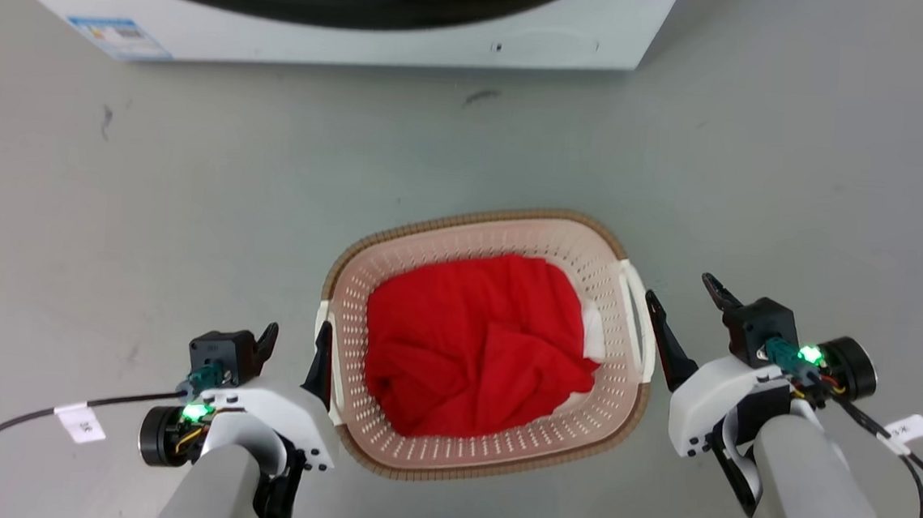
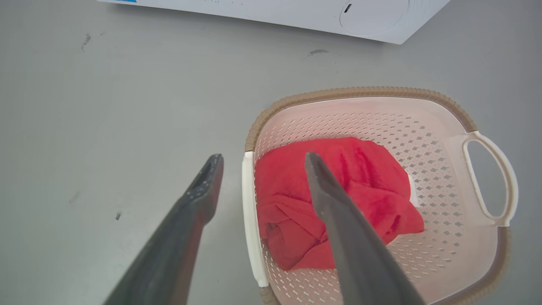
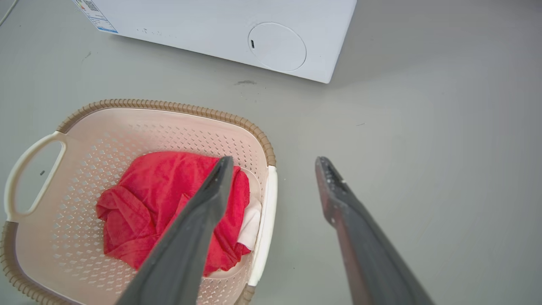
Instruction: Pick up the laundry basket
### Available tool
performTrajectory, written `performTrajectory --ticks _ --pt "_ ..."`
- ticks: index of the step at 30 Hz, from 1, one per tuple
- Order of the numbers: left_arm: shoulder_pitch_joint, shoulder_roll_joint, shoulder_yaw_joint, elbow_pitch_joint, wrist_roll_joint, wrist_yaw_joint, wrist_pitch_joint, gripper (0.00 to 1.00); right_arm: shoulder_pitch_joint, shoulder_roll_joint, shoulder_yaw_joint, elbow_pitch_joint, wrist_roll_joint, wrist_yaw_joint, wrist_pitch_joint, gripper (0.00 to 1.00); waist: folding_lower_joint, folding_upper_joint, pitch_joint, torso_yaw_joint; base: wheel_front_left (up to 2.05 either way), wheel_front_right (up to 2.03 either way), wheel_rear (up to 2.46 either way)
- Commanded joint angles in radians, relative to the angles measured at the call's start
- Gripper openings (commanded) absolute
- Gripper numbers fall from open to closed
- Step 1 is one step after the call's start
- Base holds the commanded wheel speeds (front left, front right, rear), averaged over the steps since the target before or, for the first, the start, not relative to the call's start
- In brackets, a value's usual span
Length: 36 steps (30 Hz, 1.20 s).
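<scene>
Head view: the laundry basket (image 1: 476, 221), holding a red cloth (image 1: 480, 341), sits on the grey floor (image 1: 188, 215) near the white washing machine (image 1: 363, 45). Left gripper (image 1: 297, 333) and right gripper (image 1: 680, 289), fingers spread wide, hover at its side handles.

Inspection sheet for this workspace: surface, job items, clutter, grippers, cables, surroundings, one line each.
Surface: grey floor, a few dark scuff marks.
Job's things: laundry basket upright on the floor, holding a red cloth with some white cloth under it.
Clutter: nothing seen.
Grippers: left gripper open, its wrist view shows the basket's left handle between its fingers; right gripper open, likewise astride the right handle. Contact cannot be told.
Cables: black tagged cables trail from both wrists, away from the basket.
Surroundings: white washing machine beyond the basket.
</scene>
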<state>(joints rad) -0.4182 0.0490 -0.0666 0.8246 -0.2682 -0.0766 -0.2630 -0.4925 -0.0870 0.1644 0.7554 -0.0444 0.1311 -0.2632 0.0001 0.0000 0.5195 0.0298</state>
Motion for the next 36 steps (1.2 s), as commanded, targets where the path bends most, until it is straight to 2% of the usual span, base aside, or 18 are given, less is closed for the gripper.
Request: performTrajectory --ticks 1,12,27,36 --pt "-0.026 0.002 -0.008 0.015 -0.010 -0.003 -0.003 1.00 -0.033 -0.009 0.010 0.019 0.006 -0.001 -0.002 1.00 -0.0001 0.0000 0.047 0.011 0.00 0.00 0.00" --pt "-0.099 0.002 -0.066 0.098 -0.054 -0.008 -0.003 1.00 -0.152 -0.036 0.075 0.176 0.035 -0.001 -0.002 1.00 -0.0001 0.0000 0.164 0.022 0.00 0.00 0.00" --pt "-0.171 0.002 -0.137 0.112 -0.096 0.001 -0.003 1.00 -0.280 -0.025 0.159 0.347 0.078 -0.001 -0.002 1.00 -0.0001 0.0000 0.288 0.035 0.00 0.00 0.00" --pt "-0.202 0.002 -0.166 0.122 -0.109 0.005 -0.003 1.00 -0.323 -0.027 0.170 0.391 0.086 -0.001 -0.002 1.00 -0.0001 0.0000 0.328 0.039 0.00 0.00 0.00"
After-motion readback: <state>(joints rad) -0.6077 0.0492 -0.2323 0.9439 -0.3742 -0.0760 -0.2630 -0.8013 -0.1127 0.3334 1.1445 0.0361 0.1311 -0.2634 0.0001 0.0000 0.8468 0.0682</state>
